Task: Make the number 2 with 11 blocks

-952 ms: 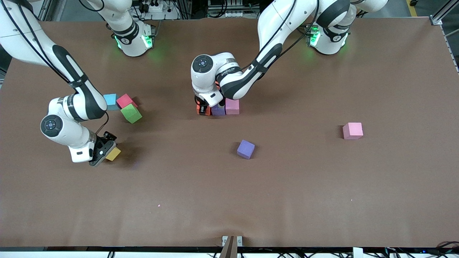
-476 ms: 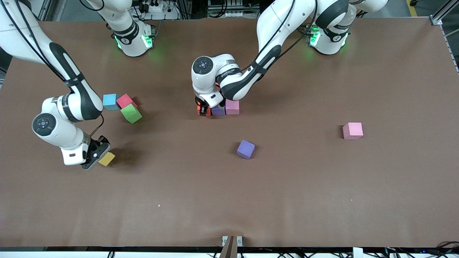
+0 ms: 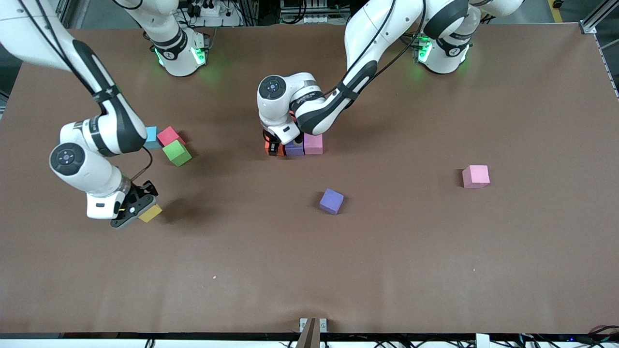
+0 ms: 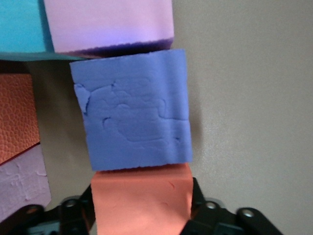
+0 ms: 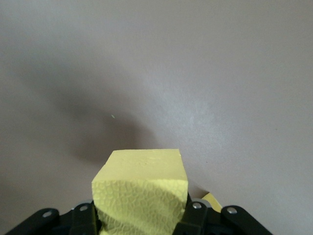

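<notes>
Right tool [image 3: 138,212] pinching yellow block [image 3: 151,212] above desk [image 3: 435,266], next carry to digit; left tool [image 4: 142,215] around orange block [image 4: 141,198], grip unclear, beside purple block [image 4: 132,117]

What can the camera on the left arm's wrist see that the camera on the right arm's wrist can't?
Only the left wrist view shows a cluster of blocks: an orange block between the fingers of the left gripper, a purple block touching it, a light pink block next, and a light blue block at the corner.

Only the right wrist view shows a yellow block, gripped by the right gripper and lifted over bare table.

Both show one foam block between black fingers over the brown table.
</notes>
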